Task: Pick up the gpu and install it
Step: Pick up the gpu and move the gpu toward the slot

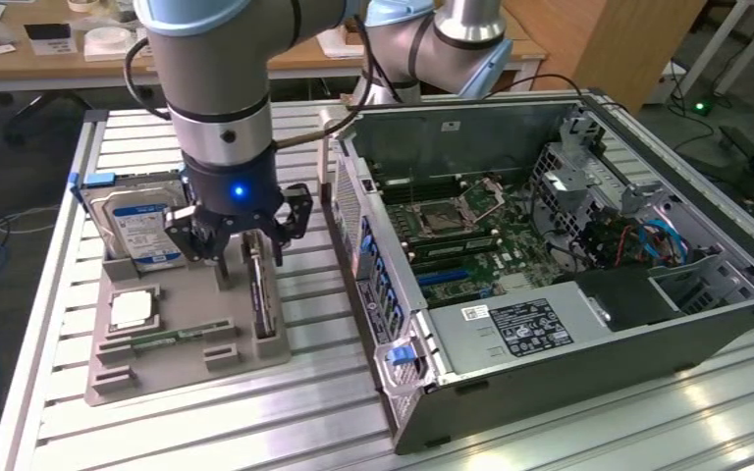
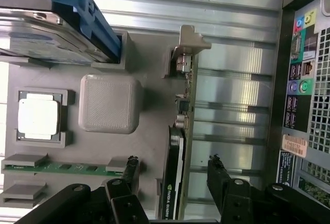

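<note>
1. The gpu (image 1: 263,297) stands on its long edge in a slot of the grey tray (image 1: 168,371), along the tray's side at the exterior view's right, the side nearest the open computer case (image 1: 587,353).
2. The gripper (image 1: 248,263) hangs over the far half of the tray, directly above the gpu, with the arm rising straight up from it.
3. In the wrist view the gripper (image 2: 172,162) has its fingers (image 2: 129,175) spread wide apart, and the gpu (image 2: 180,126) runs lengthwise through the gap between them.
4. Neither finger touches the card: one is out over the tray surface on the card's dark side, close to the end of the memory stick (image 2: 56,166), and the other is over the slatted aluminium table (image 2: 232,105) on the card's other side, towards the case.
5. The card's dark side with its printed label lies between the fingertips, while its pale metal end bracket (image 2: 190,41) sits at the other end of the slot, well clear of the fingers.
6. Nothing is held; the gpu rests in its tray slot.
7. On the tray at the exterior view's left of the gpu are the hard drive (image 1: 138,228) at the far end, the processor chip (image 1: 130,310) nearer, and the memory stick (image 1: 174,339) nearer again.
8. The case lies on its side on the table (image 1: 286,432) with its motherboard (image 1: 482,245) exposed.
</note>
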`<state>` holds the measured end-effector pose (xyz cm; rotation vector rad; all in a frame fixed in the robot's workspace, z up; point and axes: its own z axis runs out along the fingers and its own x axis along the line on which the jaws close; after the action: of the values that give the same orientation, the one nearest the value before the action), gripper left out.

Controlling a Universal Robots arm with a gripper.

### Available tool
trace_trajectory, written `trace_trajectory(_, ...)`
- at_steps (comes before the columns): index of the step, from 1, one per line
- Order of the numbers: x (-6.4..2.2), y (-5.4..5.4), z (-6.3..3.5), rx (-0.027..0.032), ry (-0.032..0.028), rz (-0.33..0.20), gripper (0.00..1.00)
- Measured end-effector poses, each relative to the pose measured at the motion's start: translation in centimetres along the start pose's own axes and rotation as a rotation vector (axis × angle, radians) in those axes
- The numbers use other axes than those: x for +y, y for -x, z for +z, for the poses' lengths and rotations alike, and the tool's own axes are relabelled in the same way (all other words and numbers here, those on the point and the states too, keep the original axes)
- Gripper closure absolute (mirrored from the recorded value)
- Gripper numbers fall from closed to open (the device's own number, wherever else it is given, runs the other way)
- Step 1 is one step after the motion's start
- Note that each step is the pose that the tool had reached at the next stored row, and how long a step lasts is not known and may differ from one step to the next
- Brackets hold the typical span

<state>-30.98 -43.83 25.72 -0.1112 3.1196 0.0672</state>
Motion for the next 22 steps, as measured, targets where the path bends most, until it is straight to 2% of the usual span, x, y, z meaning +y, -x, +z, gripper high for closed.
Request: trace_trajectory(22,-0.20,0.1,4.00,-0.0018,-0.0005,0.026,0.35)
